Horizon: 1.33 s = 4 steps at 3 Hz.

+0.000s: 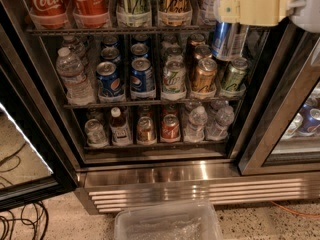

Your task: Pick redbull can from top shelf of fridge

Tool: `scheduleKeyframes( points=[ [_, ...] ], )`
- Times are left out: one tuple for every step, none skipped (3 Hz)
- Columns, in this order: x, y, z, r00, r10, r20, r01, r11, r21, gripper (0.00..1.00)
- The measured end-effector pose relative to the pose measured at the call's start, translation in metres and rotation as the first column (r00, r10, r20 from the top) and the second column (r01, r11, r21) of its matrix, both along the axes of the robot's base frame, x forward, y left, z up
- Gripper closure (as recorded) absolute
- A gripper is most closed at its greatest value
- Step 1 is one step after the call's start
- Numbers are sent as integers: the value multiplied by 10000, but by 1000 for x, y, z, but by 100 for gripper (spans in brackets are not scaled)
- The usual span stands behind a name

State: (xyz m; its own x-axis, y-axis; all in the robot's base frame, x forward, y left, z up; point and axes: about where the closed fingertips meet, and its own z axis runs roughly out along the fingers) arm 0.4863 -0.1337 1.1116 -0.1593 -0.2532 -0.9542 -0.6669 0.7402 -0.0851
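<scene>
Draw the gripper (236, 8) straight back toward you, level, with the redbull can (229, 40) upright, so its base clears the top shelf (100, 30) rail and the door frame (280, 109) at 3 o'clock. Don't dip: a green can (234, 73) stands just below, at 6 o'clock. The gripper sits at 1 o'clock, at the fridge's (165, 176) upper right. Its cream fingers (260, 4) appear to pinch the can's upper body, and the blue-and-silver barrel hangs from them toward 6 o'clock, in front of the rack's edge.

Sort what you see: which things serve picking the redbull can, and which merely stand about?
Job: gripper at top right; redbull can in its grip; top shelf; fridge.
Bystanders: Pepsi cans; Coca-Cola cans; water bottle; plastic tub on floor.
</scene>
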Motion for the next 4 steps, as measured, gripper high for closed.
scheduleKeyframes(
  points=[
    [0, 0, 0, 10000, 2, -2, -2, 10000, 0, 100],
    [-16, 18, -13, 9974, 478, -533, -480, 9988, -20, 100],
    [-39, 42, -30, 9839, 1134, -1382, -1108, 9935, 266, 100],
    [-58, 68, -41, 9644, 1762, -1973, -1719, 9843, 392, 100]
  ],
)
